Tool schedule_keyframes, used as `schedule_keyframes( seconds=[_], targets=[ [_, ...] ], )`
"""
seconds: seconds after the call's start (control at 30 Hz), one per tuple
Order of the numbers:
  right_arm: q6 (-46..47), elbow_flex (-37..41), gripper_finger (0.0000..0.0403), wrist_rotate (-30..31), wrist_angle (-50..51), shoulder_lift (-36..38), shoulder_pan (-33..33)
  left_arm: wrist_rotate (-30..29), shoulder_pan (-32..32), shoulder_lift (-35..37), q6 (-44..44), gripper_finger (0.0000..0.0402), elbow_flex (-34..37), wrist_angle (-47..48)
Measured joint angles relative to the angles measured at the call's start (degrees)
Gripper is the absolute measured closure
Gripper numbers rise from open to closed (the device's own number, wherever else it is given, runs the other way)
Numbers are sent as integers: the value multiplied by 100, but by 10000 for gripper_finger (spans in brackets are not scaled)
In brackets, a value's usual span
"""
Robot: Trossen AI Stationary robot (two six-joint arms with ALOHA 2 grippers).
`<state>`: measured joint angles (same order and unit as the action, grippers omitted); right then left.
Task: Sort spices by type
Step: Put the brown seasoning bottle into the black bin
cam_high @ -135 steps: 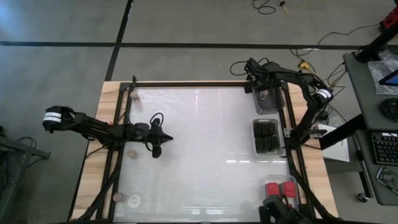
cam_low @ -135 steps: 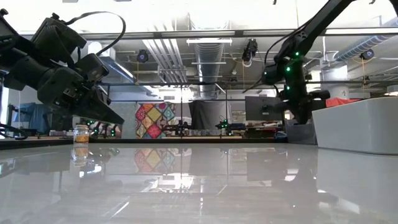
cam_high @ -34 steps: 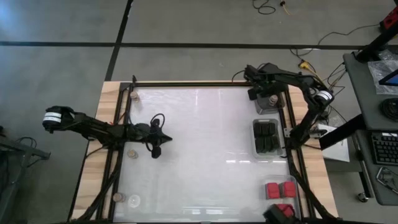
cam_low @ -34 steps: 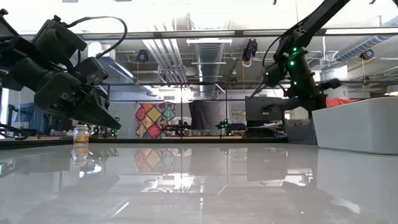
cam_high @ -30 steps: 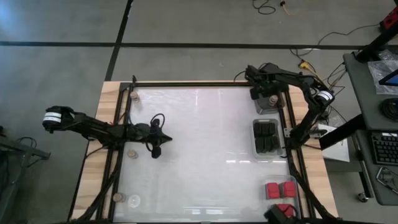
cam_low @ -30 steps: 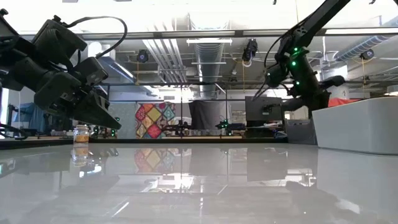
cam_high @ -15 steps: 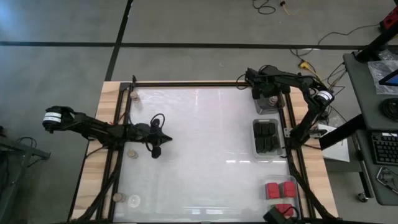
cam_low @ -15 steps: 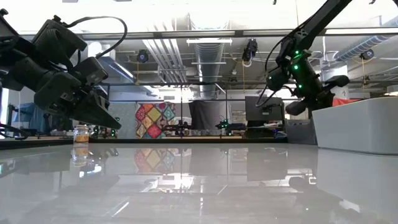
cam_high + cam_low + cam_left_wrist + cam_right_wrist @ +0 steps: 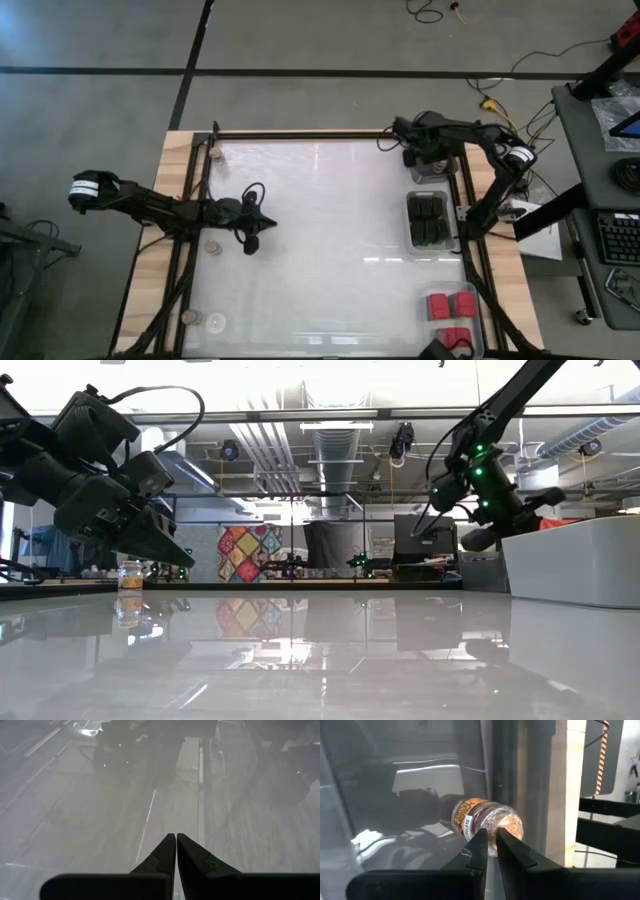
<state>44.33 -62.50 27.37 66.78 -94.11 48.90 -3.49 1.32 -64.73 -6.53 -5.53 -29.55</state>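
Note:
A small round jar (image 9: pixel 487 820) with brownish contents lies on its side inside the clear far-right tray (image 9: pixel 440 176). My right gripper (image 9: pixel 491 834) is shut and hangs just over that jar, pointing steeply down (image 9: pixel 413 152). Black blocks (image 9: pixel 428 220) fill the middle right tray, and red blocks (image 9: pixel 452 304) fill the near right one. Loose jars stand on the table's left side: one at the far corner (image 9: pixel 215 153), one (image 9: pixel 212 246) beside my left gripper, and two at the near corner (image 9: pixel 200 320). My left gripper (image 9: pixel 251 244) is shut and hovers at the middle left. My right gripper's shut fingertips (image 9: pixel 481 836) stand in front of the lying jar's glass side (image 9: pixel 492 822), coming from above at a slant. Whether they touch the jar I cannot tell.
Black frame rails (image 9: pixel 466 200) run along the table's left and right sides, close to the trays. A broad glossy stretch of table (image 9: pixel 320 230) lies between the arms. In the low view the near tray's wall (image 9: pixel 580 560) blocks the right.
My right gripper has moved across toward the far-right tray and the jar in it, staying shut. The jar has shifted toward the near right of the tray.

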Motion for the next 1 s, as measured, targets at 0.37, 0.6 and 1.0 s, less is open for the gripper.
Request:
schedule_keyframes(
  seconds=[0.37, 0.6, 1.0],
  targets=[
    [-516, -44, 374, -321, 41, 49, -365, 3, -1, 0, -1, 401, -1, -1],
    [-743, -35, 374, -616, 374, 247, -458, 4, 0, 0, 1, 401, -1, 1],
    [-846, -80, 374, -1116, 256, 647, -440, 6, 0, 0, 1, 401, -1, 1]
  ],
)
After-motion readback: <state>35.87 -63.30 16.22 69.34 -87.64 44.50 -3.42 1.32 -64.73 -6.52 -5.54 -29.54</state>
